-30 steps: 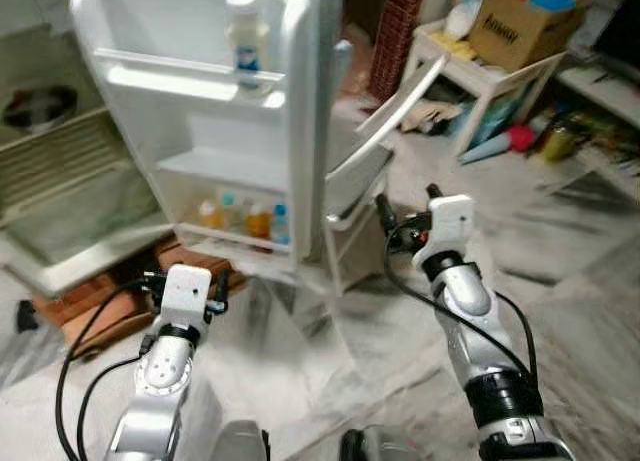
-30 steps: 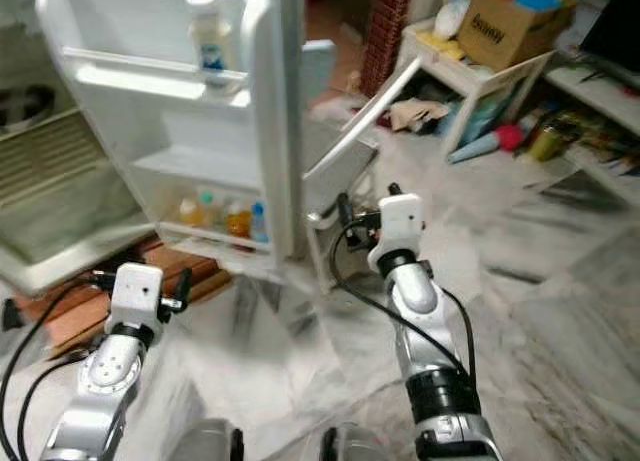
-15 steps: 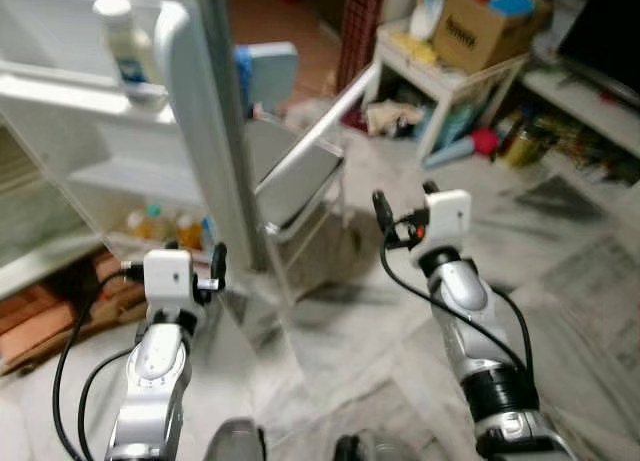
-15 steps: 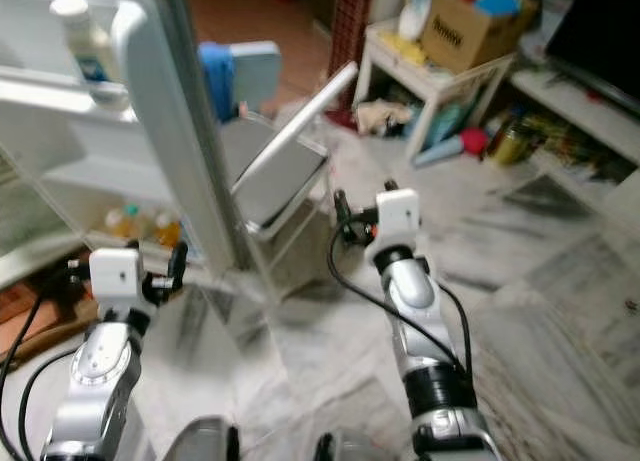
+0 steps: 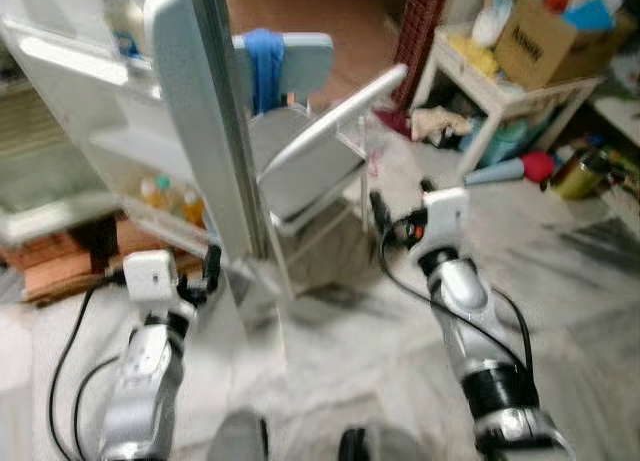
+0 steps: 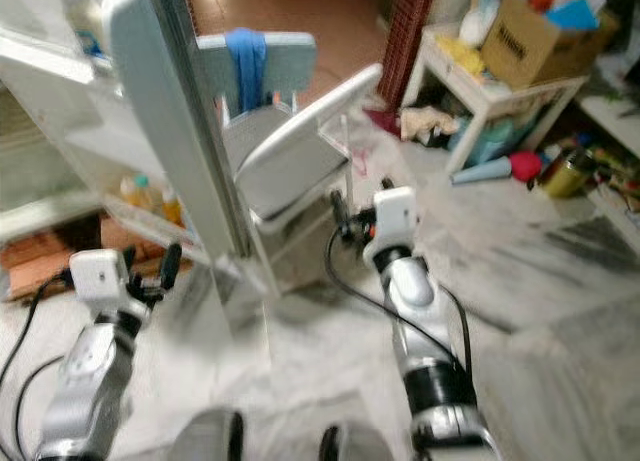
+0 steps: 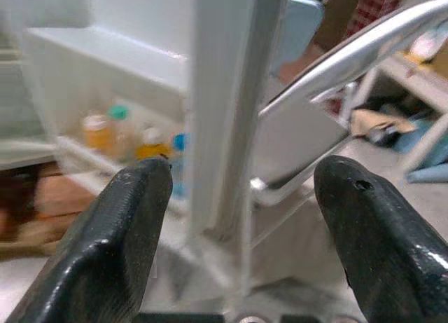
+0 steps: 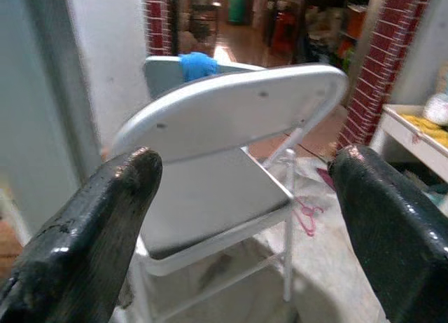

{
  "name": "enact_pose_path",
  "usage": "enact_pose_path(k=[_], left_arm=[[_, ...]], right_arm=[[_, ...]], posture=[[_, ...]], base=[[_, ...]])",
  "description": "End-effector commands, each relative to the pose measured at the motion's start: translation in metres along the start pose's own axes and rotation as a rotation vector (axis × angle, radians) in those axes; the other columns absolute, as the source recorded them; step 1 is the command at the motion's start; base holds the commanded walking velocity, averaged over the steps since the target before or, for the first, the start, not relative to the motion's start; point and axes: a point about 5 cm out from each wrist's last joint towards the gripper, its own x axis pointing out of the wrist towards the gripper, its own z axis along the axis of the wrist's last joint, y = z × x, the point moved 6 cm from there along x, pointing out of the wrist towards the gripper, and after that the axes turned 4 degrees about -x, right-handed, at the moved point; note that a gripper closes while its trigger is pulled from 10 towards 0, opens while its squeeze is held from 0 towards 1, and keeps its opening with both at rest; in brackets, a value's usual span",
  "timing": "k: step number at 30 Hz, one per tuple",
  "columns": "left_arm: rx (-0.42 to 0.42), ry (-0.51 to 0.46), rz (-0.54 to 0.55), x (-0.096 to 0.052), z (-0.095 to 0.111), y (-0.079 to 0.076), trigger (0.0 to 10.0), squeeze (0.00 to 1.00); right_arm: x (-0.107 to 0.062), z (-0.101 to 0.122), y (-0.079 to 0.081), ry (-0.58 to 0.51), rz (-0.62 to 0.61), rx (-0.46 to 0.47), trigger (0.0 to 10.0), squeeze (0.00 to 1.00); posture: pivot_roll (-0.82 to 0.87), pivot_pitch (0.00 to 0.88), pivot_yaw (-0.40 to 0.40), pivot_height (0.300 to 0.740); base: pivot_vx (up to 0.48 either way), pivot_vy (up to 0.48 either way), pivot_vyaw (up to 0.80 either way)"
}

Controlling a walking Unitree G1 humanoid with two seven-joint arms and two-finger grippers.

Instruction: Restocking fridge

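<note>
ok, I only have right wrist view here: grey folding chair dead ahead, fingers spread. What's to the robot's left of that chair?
Observer: The open fridge door, edge-on, right beside the folding chair.
Operator: Anything stocked in it?
Observer: Yes, small bottles on the lower door shelf, seen beyond one of the left gripper's spread fingers.
Operator: And to the right of the chair?
Observer: A white side table carrying a cardboard box, with clutter on the floor under it.
Operator: Either gripper carrying stock?
Observer: No. The right gripper is open and empty too.
</note>
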Motion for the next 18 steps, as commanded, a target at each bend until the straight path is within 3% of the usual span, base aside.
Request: enact_pose_path(k=[1,6,7,10,14,18], left_arm=[[0.050,0.001,0.005,-0.008,0.001,0.008,10.0,0.00],[0.153,-0.027,0.042,-0.016,0.005,0.015,10.0,0.00],[0.215,-0.062,0.086,-0.015,0.011,0.017,10.0,0.00],[0.249,-0.085,0.112,-0.012,0.014,0.012,10.0,0.00],[0.238,-0.092,0.079,-0.009,0.013,0.001,10.0,0.00],[0.226,-0.096,0.060,-0.005,0.014,-0.001,10.0,0.00]], right_arm=[[-0.002,0.002,0.000,-0.011,-0.007,0.011,10.0,0.00],[-0.015,-0.009,-0.013,0.025,-0.054,0.012,10.0,0.00],[-0.018,-0.013,-0.014,0.037,-0.052,0.012,10.0,0.00],[-0.015,-0.011,-0.009,0.029,-0.030,-0.022,10.0,0.00],[-0.009,-0.005,-0.006,0.012,-0.018,-0.024,10.0,0.00],[-0.004,0.000,-0.006,0.001,-0.013,-0.020,10.0,0.00]], posture=[[0.13,0.103,-0.025,0.740],[0.13,0.098,-0.028,0.740],[0.13,0.096,-0.029,0.740],[0.12,0.093,-0.032,0.740],[0.12,0.089,-0.036,0.740],[0.12,0.087,-0.041,0.740]], base=[[0.000,0.000,0.72],[0.000,0.000,0.14],[0.000,0.000,0.00],[0.000,0.000,0.47],[0.000,0.000,0.80],[0.426,0.000,0.80]])
